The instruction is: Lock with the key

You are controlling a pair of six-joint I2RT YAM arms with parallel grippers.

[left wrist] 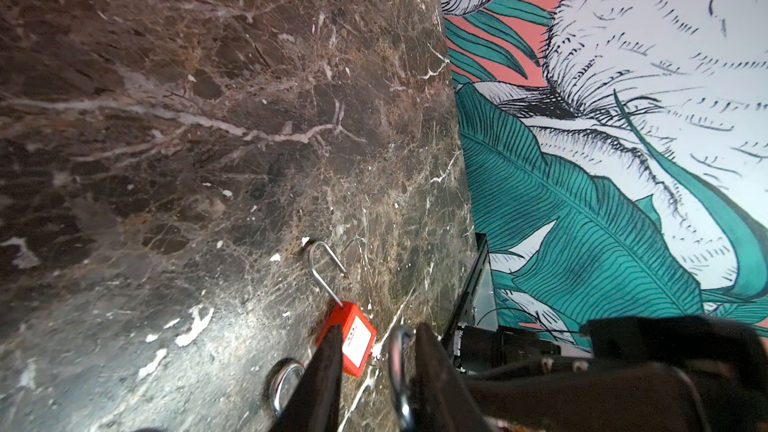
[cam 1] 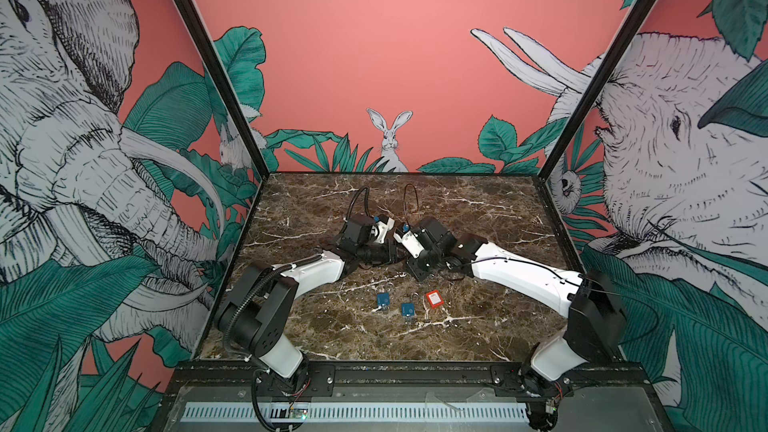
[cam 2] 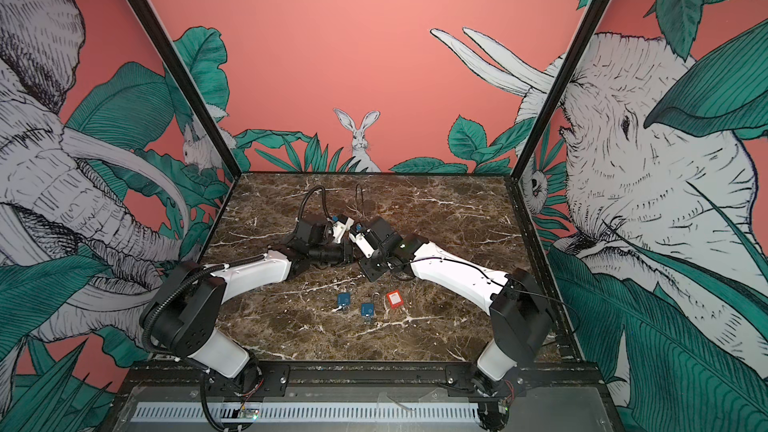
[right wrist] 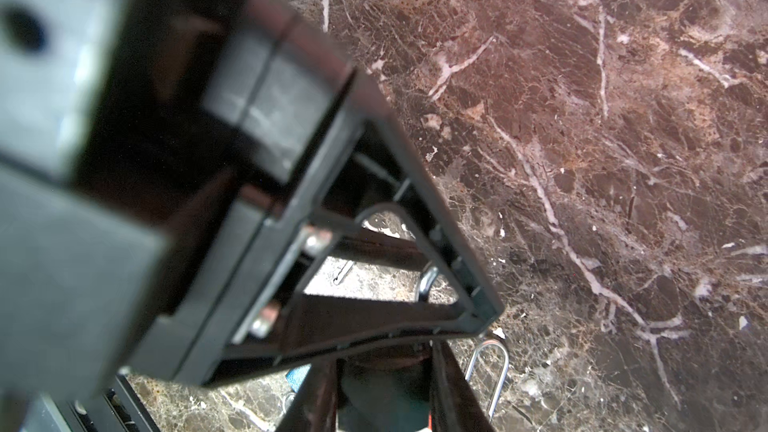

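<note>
- Wide open across far bench.
- Blocked mid-bench: left arm, right arm, wrists almost touching.
- Cluttered up front: blue padlock, second blue padlock, red padlock.

Salmon-pink printed walls show elephants, green leaves and a white rabbit. They enclose a dark brown, white-veined marble tabletop.

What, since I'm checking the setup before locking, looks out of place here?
The red padlock lies flat on the table with its shackle open: one leg is out of the body. The two blue padlocks beside it are too small to judge.
</note>
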